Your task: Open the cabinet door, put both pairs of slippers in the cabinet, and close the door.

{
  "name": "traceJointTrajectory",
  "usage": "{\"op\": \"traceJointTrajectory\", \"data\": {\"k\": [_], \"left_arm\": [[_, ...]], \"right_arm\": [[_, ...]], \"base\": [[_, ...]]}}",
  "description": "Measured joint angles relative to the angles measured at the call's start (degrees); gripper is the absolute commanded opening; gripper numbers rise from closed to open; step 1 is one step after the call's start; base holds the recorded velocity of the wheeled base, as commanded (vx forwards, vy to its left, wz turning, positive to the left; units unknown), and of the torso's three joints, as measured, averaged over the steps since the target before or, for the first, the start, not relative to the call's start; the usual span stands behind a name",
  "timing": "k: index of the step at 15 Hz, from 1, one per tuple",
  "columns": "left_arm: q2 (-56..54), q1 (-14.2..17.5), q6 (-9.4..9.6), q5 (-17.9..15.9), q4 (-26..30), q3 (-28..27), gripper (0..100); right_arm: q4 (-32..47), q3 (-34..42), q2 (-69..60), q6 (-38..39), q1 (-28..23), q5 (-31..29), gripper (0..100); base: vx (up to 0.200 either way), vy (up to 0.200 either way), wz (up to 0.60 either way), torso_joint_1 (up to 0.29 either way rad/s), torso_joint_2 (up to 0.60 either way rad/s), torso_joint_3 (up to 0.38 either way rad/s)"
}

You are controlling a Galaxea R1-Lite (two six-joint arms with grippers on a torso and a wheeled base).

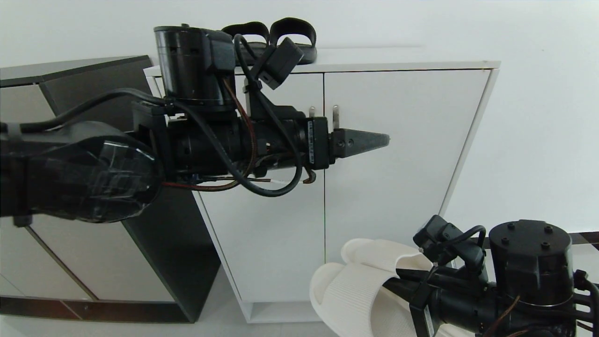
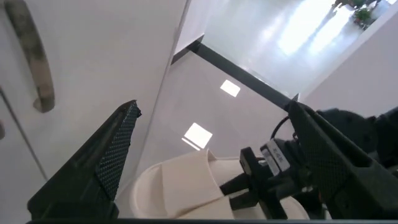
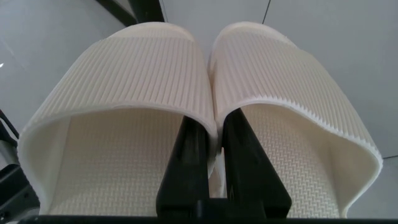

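The white cabinet (image 1: 398, 164) stands with both doors closed, and two metal handles (image 1: 335, 117) flank the centre seam. A pair of black slippers (image 1: 276, 35) rests on its top. My left gripper (image 1: 374, 139) hangs open in front of the right door, just right of the handles and apart from them. In the left wrist view, one handle (image 2: 34, 62) lies beside the spread left gripper (image 2: 212, 107). Low in front of the cabinet, my right gripper (image 3: 214, 149) is shut on the touching inner walls of the white slippers (image 3: 267, 81) (image 1: 365, 285) (image 2: 180, 186).
A dark grey and light grey cabinet (image 1: 93, 79) adjoins the white one on its left. A plain white wall (image 1: 538, 117) runs to the right. The pale floor (image 2: 211, 93) below is glossy, with a dark strip along the wall.
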Motion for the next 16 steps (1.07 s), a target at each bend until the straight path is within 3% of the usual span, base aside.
{"op": "traceJointTrajectory", "data": {"k": [3, 9, 16], "left_arm": [[2.72, 0.24, -0.38, 0.21, -0.11, -2.16, 100], [4.51, 2.78, -0.24, 4.51, -2.06, -2.46, 100], [7.05, 3.94, -0.24, 7.0, -3.36, -4.72, 100]], "right_arm": [[0.0, 0.01, 0.0, -0.02, 0.04, -0.02, 0], [-0.02, 0.04, 0.0, -0.2, 0.04, -0.05, 0], [0.0, 0.22, 0.09, -0.28, 0.04, -0.13, 0]], "base": [[0.0, 0.0, 0.0, 0.0, 0.0, 0.0], [0.0, 0.0, 0.0, 0.0, 0.0, 0.0], [0.0, 0.0, 0.0, 0.0, 0.0, 0.0]]}}
